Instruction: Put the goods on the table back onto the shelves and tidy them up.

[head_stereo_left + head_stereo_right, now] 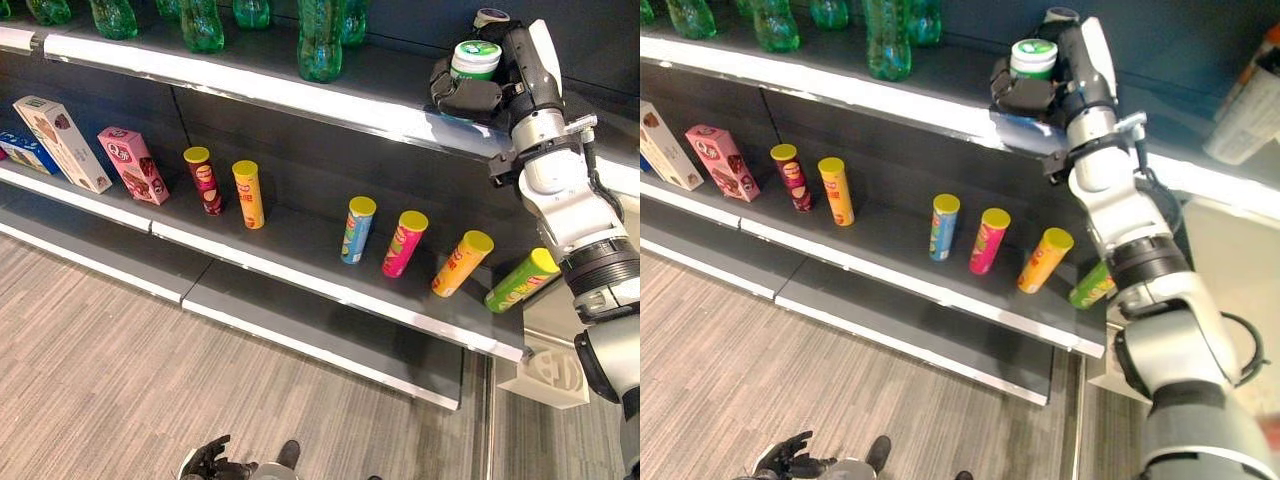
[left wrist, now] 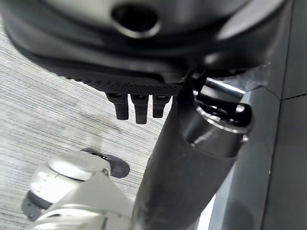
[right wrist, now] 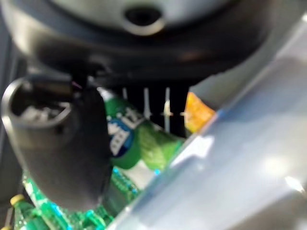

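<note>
My right hand (image 1: 478,96) is raised to the top shelf (image 1: 300,98) at its right end, shut on a small white tub with a green lid (image 1: 475,58). The tub stands upright over the shelf's front part. Seen from the right wrist, the thumb (image 3: 62,148) lies against the tub's green and white label (image 3: 129,139). Low down near the floor hangs my left hand (image 1: 210,460), open and holding nothing, with its fingers (image 2: 136,106) relaxed.
Green bottles (image 1: 320,40) line the top shelf to the left of the tub. The middle shelf (image 1: 300,285) holds several upright chip cans, such as a yellow one (image 1: 248,193) and a green one (image 1: 522,281), and snack boxes (image 1: 132,164) at the left. Below is wooden floor (image 1: 100,370).
</note>
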{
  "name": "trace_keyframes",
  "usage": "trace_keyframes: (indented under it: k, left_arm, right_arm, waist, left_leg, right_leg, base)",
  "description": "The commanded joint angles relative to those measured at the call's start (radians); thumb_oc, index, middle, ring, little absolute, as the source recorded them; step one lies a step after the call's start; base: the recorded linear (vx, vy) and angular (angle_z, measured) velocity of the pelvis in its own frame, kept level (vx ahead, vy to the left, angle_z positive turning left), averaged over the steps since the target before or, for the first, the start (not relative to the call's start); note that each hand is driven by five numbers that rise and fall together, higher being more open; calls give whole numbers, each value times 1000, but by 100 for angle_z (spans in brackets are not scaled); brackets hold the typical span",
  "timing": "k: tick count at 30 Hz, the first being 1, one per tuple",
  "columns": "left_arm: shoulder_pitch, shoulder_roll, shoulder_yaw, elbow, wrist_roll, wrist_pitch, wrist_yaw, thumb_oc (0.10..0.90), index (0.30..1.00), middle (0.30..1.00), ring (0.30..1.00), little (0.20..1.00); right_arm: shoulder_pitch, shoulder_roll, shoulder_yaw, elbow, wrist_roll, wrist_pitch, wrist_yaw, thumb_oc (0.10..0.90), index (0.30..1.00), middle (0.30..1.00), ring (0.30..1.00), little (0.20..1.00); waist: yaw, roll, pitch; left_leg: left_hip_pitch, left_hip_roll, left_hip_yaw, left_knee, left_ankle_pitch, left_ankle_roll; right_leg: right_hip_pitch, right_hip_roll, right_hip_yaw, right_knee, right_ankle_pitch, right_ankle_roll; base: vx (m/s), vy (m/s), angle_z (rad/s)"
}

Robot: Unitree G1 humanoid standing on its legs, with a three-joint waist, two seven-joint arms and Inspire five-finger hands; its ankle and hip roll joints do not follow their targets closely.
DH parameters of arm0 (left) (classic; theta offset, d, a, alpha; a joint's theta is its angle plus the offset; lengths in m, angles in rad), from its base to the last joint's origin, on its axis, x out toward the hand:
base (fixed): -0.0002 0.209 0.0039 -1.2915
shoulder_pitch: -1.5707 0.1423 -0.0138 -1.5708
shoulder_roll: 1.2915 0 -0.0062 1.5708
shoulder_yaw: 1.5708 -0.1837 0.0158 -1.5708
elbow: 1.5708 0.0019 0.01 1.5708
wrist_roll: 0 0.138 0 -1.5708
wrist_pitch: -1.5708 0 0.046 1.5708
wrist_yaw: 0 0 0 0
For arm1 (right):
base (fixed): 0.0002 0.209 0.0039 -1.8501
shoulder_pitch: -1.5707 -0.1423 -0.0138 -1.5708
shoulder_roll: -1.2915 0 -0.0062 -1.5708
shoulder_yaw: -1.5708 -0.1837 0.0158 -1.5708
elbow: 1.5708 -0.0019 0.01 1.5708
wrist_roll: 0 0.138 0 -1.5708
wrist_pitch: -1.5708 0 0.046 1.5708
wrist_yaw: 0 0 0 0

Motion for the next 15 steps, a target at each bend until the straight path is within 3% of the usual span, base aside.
trace_keyframes:
  k: [1, 15]
  left_arm:
    - [-43, 61, -70, 30, -7, -22, 17, 800, 900, 900, 900, 900]
    - [-46, 67, -74, 19, -3, -26, 28, 800, 900, 900, 900, 900]
  right_arm:
    - [-173, -16, 32, 22, 9, -56, -61, 400, 300, 300, 300, 300]
    - [-184, -12, 47, 105, -7, -37, -76, 400, 300, 300, 300, 300]
  waist:
    - [27, -26, -87]
    - [13, -21, -86]
  left_leg:
    - [-2, 24, 74, 3, -78, -43]
    - [-4, 22, 78, 3, -84, -41]
  right_leg:
    - [58, -53, -46, 8, -70, 75]
    - [55, -64, -51, 8, -63, 78]
  base:
    - [6, -3, 6]
    - [1, 1, 1]
